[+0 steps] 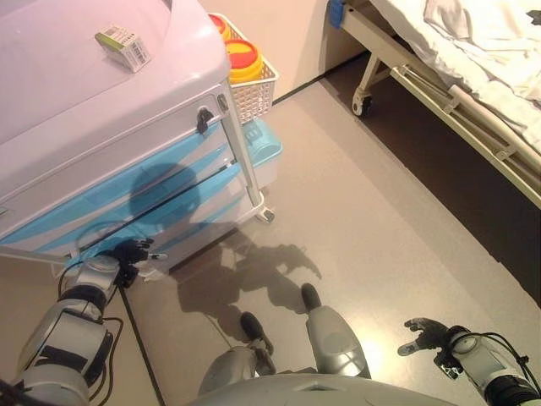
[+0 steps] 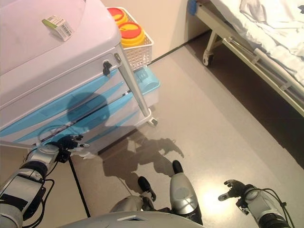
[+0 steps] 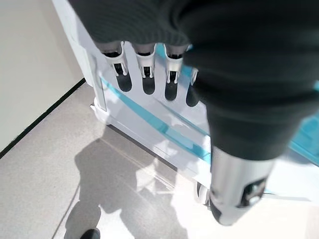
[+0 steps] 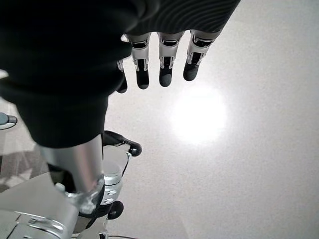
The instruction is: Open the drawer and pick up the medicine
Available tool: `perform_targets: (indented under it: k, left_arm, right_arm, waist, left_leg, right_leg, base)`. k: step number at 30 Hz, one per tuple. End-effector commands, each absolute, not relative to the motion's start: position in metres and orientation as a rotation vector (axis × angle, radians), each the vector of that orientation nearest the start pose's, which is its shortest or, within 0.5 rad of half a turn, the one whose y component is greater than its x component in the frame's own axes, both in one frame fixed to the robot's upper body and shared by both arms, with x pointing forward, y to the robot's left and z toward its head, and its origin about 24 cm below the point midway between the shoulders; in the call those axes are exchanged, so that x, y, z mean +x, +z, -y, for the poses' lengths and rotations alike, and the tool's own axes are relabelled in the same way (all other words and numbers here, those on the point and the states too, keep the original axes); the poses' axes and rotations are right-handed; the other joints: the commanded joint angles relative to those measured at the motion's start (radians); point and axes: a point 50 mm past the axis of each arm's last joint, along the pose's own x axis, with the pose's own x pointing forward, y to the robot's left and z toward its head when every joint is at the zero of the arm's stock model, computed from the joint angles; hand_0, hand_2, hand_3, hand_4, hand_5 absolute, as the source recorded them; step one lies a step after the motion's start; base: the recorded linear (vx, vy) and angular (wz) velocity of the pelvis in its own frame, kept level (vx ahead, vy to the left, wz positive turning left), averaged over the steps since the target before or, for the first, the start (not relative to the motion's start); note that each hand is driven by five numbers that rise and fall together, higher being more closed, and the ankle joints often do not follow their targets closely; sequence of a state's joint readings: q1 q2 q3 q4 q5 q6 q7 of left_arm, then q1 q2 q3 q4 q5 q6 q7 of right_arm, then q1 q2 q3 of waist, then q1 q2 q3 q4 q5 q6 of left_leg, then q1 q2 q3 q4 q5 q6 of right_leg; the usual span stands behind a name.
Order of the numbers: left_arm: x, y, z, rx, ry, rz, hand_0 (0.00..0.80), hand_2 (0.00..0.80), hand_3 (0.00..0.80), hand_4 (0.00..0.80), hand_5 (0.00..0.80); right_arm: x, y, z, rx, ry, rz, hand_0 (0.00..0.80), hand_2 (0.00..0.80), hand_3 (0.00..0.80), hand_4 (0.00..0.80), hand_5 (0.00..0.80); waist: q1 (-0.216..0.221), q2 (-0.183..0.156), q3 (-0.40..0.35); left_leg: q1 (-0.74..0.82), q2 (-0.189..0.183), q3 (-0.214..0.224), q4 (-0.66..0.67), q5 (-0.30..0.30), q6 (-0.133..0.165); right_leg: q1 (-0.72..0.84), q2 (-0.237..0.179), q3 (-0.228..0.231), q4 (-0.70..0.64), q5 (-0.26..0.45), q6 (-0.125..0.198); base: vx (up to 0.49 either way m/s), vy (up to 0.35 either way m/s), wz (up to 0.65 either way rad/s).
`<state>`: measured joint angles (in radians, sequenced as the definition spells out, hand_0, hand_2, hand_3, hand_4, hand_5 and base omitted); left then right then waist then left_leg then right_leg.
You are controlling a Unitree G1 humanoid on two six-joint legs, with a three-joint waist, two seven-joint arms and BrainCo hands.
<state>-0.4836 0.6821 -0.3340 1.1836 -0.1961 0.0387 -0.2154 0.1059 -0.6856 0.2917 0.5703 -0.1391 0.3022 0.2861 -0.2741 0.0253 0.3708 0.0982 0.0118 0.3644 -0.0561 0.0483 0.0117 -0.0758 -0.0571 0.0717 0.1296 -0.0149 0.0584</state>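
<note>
Left hand [image 1: 128, 252] low at the front of the cart [image 1: 101, 161], fingers [image 3: 143, 74] straight and apart, tips just short of the bottom blue-striped drawer [image 1: 182, 222]; all drawers shut. Medicine box [image 1: 123, 47] well above those fingers, flat on the cart's top. Right hand [image 1: 425, 335] far off over the floor [image 1: 380, 220], fingers loosely spread, holding nothing. White basket [image 1: 252, 93] with red-lidded yellow tubs [image 1: 243, 59] hung on the cart's side; bed [image 1: 456, 76] beyond.

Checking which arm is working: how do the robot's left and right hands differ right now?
The left hand reaches the bottom blue-and-white drawer front of the white medical cart; the right hand hangs over bare grey floor, away from the cart. Both have straight, open fingers and hold nothing.
</note>
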Motion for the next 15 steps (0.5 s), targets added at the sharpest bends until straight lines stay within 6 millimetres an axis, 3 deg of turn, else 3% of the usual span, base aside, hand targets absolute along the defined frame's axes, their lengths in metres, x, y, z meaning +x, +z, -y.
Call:
perform_targets:
  k: [1, 5, 15]
  left_arm:
    - [0.246, 0.001, -0.387, 0.579, 0.220, -0.802, 0.000, 0.000, 0.000, 0.000, 0.000]
    - [0.243, 0.009, -0.398, 0.574, 0.263, -0.804, 0.000, 0.000, 0.000, 0.000, 0.000]
    - [0.246, 0.058, -0.434, 0.533, 0.433, -0.746, 0.000, 0.000, 0.000, 0.000, 0.000]
  right_arm:
    - [0.131, -0.085, 0.312, -0.749, 0.270, -1.164, 0.000, 0.000, 0.000, 0.000, 0.000]
    - [0.132, -0.082, 0.317, -0.753, 0.257, -1.164, 0.000, 0.000, 0.000, 0.000, 0.000]
    - [0.138, -0.078, 0.318, -0.736, 0.228, -1.130, 0.000, 0.000, 0.000, 0.000, 0.000]
  waist:
    - [0.006, -0.037, -0.032]
    - [0.005, -0.039, -0.025]
    - [0.002, -0.044, 0.012]
  left_leg:
    - [-0.110, -0.020, -0.099, 0.253, -0.189, 0.035]
    - [-0.117, -0.017, -0.093, 0.261, -0.190, 0.036]
    - [-0.166, -0.013, -0.088, 0.304, -0.195, 0.040]
  right_leg:
    - [-0.056, -0.056, -0.059, 0.106, -0.049, 0.053]
    - [-0.065, -0.059, -0.058, 0.111, -0.047, 0.054]
    - [-0.109, -0.063, -0.046, 0.141, -0.045, 0.050]
  base:
    - [0.021, 0.042, 0.00]
    - [-0.001, 0.047, 0.00]
    - [-0.015, 0.021, -0.01]
